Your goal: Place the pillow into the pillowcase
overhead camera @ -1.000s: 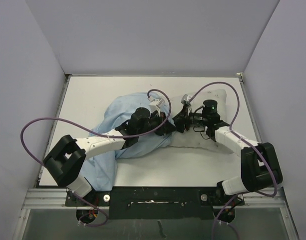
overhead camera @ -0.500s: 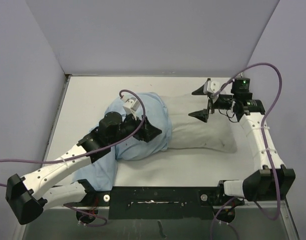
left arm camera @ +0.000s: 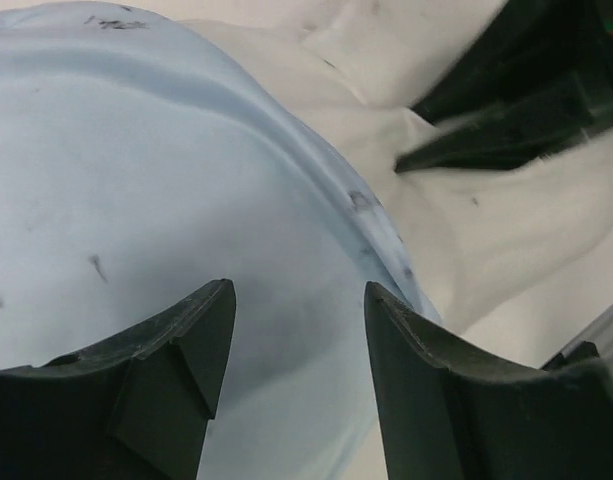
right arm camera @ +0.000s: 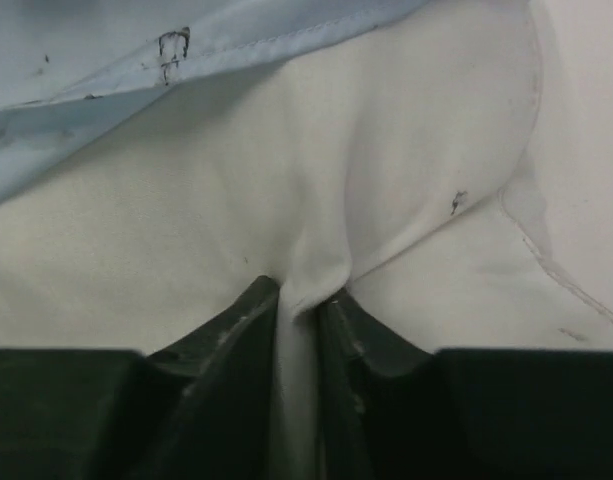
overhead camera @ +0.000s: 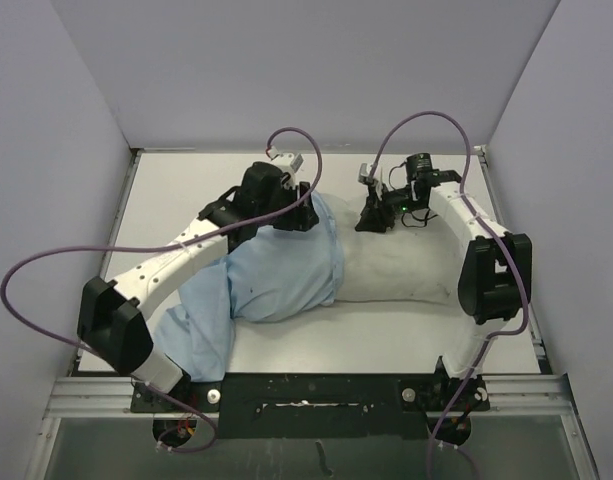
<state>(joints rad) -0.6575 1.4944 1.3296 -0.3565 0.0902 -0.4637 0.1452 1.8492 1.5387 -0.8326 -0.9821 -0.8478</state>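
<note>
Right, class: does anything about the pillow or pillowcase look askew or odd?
The pillowcase covers only the left end of the pillow, its slack crumpled toward the near table edge. Small dark marks dot it. The right gripper pinches a pillow fold.

The pillowcase (overhead camera: 281,275) is light blue with tiny dark specks; the pillow (overhead camera: 396,270) is off-white. The counter (overhead camera: 176,190) is white, the cables (overhead camera: 426,114) purple.

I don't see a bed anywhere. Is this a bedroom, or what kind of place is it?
Probably a robot lab booth, not a bedroom: plain walls box in a small white table, and two robot arms trailing purple cables work on a pillow and pillowcase.
</note>
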